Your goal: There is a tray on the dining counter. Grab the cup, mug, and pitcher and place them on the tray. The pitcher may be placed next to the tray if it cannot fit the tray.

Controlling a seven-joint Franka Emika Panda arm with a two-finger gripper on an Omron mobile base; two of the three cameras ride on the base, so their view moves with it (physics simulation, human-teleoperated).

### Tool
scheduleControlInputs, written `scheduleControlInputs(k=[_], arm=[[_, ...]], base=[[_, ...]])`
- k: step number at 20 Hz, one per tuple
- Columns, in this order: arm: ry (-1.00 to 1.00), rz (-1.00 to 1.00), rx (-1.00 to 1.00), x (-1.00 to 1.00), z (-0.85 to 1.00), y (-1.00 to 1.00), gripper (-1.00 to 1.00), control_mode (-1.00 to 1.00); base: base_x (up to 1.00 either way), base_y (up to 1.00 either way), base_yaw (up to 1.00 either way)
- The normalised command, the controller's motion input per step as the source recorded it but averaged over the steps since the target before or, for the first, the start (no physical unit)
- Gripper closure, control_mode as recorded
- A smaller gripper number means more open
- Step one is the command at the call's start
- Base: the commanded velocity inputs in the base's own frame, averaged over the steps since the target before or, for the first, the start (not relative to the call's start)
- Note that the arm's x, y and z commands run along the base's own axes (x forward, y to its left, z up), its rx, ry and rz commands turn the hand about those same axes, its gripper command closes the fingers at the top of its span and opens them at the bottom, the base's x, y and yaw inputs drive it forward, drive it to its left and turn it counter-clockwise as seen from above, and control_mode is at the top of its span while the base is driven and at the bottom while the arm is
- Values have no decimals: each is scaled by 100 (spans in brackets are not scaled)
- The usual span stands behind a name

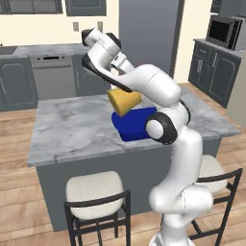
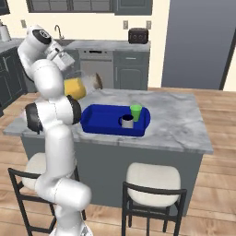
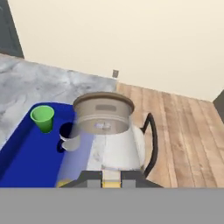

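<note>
Yellow at its base and clear above, the pitcher [image 3: 107, 135] hangs in the gripper [image 3: 105, 178], lifted off the marble counter [image 1: 72, 129] and tipped well over in both base views. The finger tips show at the bottom of the hand view, nearly closed on a thin part of it — they seem clamped on it, since nothing else bears it. Beyond the hand lies the tray [image 2: 99, 122], and the cup [image 3: 43, 117] and mug [image 3: 70, 136] already stand on it, close together at the end farther from the arm. The step in hand looks to be setting the pitcher down. To do it well, I would first bring it back upright, then lower it over the bare blue stretch of tray nearest the hand, keeping its handle [image 3: 151, 140] and belly well apart from the mug. Whether that bare part is wide enough is hard to judge; if not, the marble just beside the tray serves. Let go only once the base rests flat — a tilted release would likely topple it onto the mug.
</note>
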Motion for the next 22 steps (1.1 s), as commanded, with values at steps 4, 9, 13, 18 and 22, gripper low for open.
scheduleControlInputs(k=[4, 9, 13, 18, 22], arm=[[0, -44, 0, 91, -23, -3, 100, -100], [2, -41, 0, 92, -24, -15, 100, -100], [12, -39, 0, 97, -22, -37, 100, -100], [15, -37, 0, 90, -15, -46, 100, -100], [17, -34, 0, 81, -2, -52, 100, -100]], base=[[0, 0, 0], [0, 0, 0], [0, 0, 0], [0, 0, 0], [0, 0, 0]])
